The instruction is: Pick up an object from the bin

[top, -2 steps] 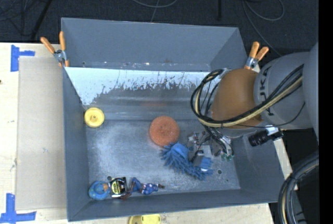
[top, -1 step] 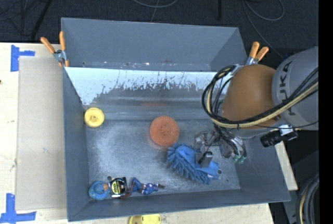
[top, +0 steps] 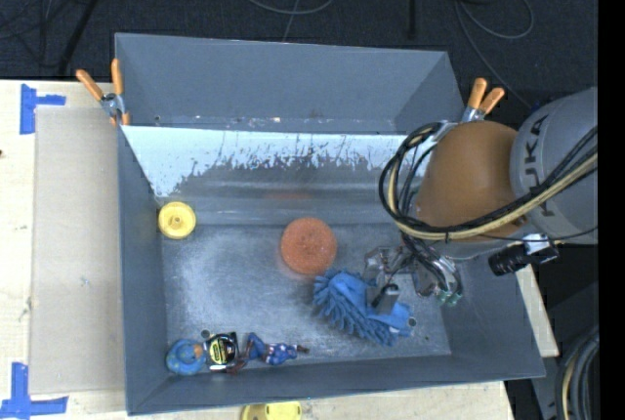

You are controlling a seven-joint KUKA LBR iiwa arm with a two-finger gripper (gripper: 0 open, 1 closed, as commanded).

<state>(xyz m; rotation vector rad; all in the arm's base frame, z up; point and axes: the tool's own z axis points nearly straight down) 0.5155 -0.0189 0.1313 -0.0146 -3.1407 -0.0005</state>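
Directly beneath the jaws, at the bin's (top: 293, 86) right front, lies a blue bristled brush (top: 354, 307), slanting upper-left to lower-right; whether the jaws are wide or narrow cannot be told.

Yellow disc (top: 177, 220), orange ball (top: 309, 245) and tape measure (top: 223, 350) lie well apart.

A rounded orange-brown cover (top: 467, 176) sits above the jaws, with black and pale cables (top: 394, 182) looped around it. Beyond the cover, the grey arm (top: 566, 130) carries large dark letters.
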